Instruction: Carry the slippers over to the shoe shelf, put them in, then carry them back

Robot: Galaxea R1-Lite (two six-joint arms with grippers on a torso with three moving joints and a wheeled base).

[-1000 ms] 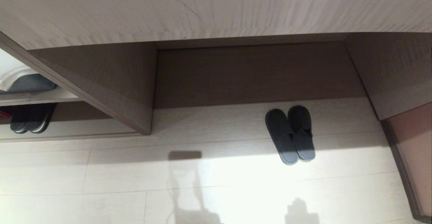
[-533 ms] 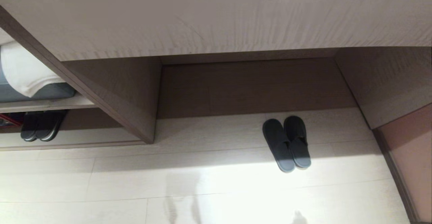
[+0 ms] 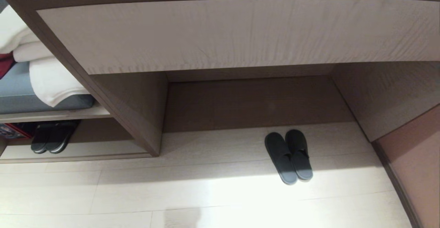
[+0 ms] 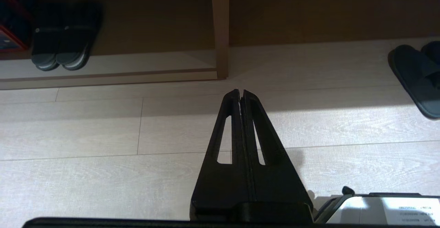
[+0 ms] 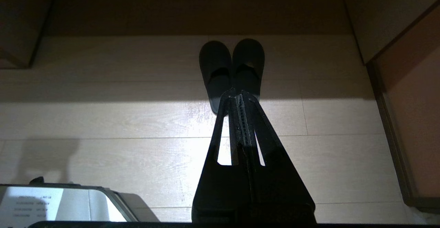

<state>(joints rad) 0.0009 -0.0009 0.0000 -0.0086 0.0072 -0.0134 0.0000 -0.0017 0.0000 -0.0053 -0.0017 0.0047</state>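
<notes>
The slippers lie side by side, touching, on the floor under the counter, toes inward. Right gripper hangs above their heels, jaws closed, empty; left gripper likewise shut, idle. Best to open wide and pinch both heels together. The shoe shelf to the left holds a darker pair, probably leaving room alongside; the divider stands between.

No legible text; only blurred print on a white label by the wrist.
</notes>
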